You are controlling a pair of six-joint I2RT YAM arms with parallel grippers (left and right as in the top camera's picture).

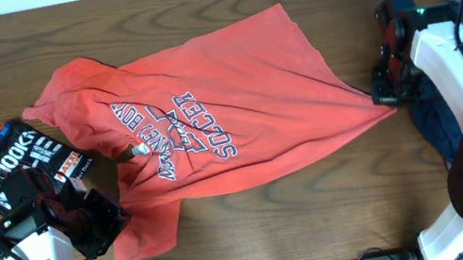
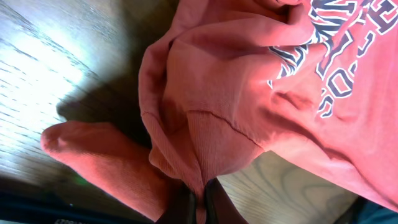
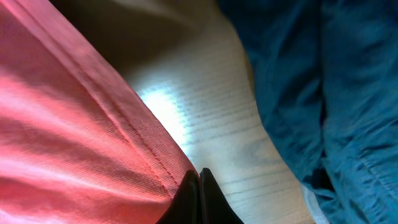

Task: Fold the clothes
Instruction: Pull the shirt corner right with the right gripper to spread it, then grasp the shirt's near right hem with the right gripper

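Lying at the far left of the wooden table (image 1: 325, 228), a black printed garment (image 1: 9, 167) is sitting flat just beside the left gripper (image 1: 113, 218). That gripper is pinching down on a bunched, ribbed fold of the red T-shirt (image 1: 238, 114) near its lower-left corner; the wrist view is showing its jaws fully closed with cloth gathering into them and one sleeve (image 2: 99, 158) drooping onto the wood alongside. The shirt is sprawling across the table's middle, lettering up, wrinkled and tapering to a point on the right, where the right gripper (image 1: 387, 101) is clamping closed on the stitched hem (image 3: 149, 155). Beyond it a blue garment (image 1: 460, 123) is lying heaped under the right arm. The step in hand is looking like stretching the shirt flat before any fold, so both arms should be drawing apart evenly and low, tensioning only until the wrinkles are easing out without the thin hem slipping free. The right arm should also be steering clear of the blue heap, so that it is not dragging it along.
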